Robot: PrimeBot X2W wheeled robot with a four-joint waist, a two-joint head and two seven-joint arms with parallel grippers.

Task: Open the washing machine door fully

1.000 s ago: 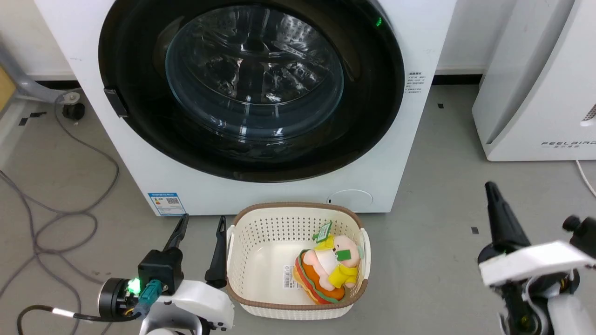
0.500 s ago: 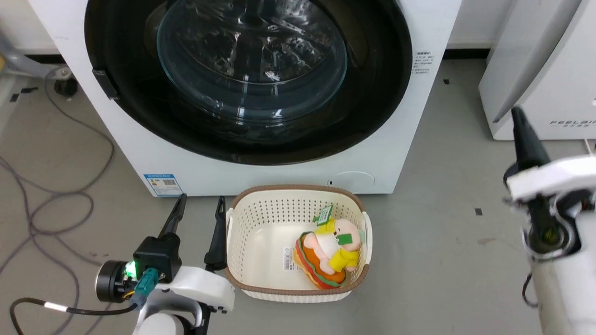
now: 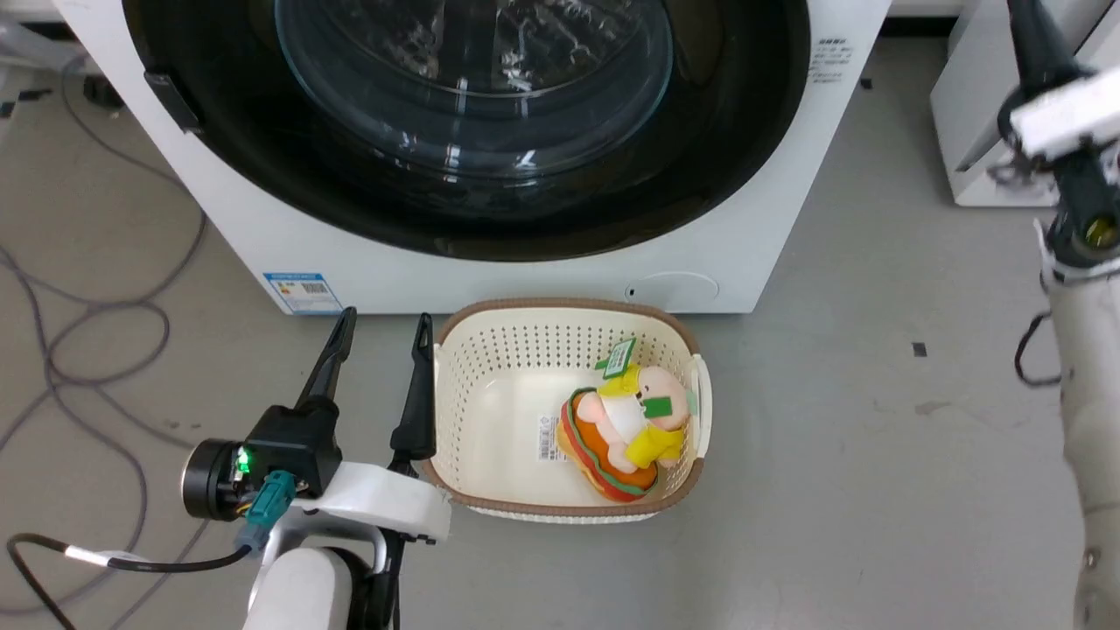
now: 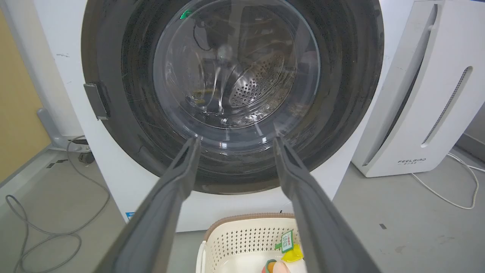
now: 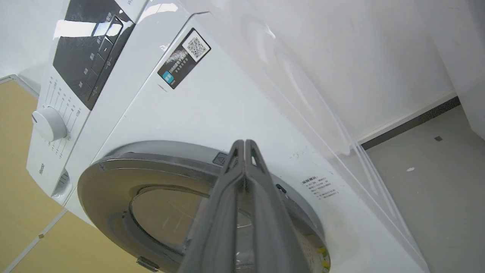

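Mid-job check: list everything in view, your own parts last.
washing machine: one, white, centre back.
washing machine door: one, black with clear glass, shut on the machine.
basket: one, cream with brown rim, floor before the machine.
plush toy: one, orange and yellow, in the basket.
appliance: one, white, right of the machine.
cables: several, grey, floor at left.
left gripper: one, dark, open, beside the basket's left.
right gripper: one, dark, shut, raised right of the machine.

At 6 o'clock on the grey floor (image 3: 831,394), cream basket (image 3: 560,307) with brown rim; at its 4 o'clock, plush toy (image 3: 623,430) (green tags attached). Loose grey cables (image 3: 166,328) at 9, white FEELBIRD appliance (image 3: 955,114) at 2.
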